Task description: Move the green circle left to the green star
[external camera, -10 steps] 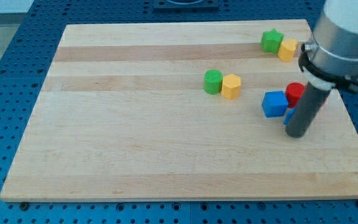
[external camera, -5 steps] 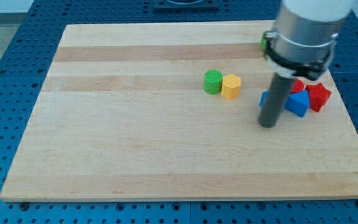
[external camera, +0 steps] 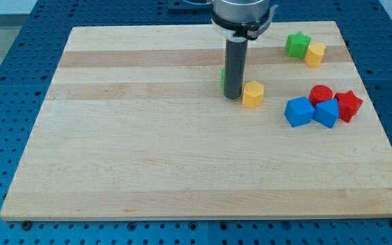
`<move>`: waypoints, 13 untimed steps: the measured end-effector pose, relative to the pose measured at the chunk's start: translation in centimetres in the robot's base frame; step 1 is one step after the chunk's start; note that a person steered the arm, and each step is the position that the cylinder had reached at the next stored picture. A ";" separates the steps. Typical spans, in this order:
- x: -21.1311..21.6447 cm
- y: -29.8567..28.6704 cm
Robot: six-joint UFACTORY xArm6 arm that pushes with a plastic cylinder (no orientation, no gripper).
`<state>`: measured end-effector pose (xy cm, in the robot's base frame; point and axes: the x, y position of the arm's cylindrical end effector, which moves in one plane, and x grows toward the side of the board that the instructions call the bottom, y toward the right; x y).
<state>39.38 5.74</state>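
The green circle [external camera: 222,78] lies near the board's middle, almost wholly hidden behind my rod; only a green sliver shows at the rod's left edge. My tip [external camera: 233,96] rests on the board right at that block, just left of a yellow hexagon block [external camera: 253,94]. The green star [external camera: 296,44] sits at the view's top right, touching a second yellow block [external camera: 314,54] on its right.
A blue cube [external camera: 299,111], a second blue block [external camera: 327,113], a red cylinder [external camera: 320,94] and a red star [external camera: 348,105] cluster at the view's right. The wooden board [external camera: 135,150] lies on a blue perforated table.
My rod has swept from the right-hand blue and red cluster leftward and upward to the green circle, now covering it. The blue blocks and the red cylinder have shifted slightly; the other blocks have not visibly shifted.
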 end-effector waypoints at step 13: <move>-2.3 -7.6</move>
<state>37.06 -1.83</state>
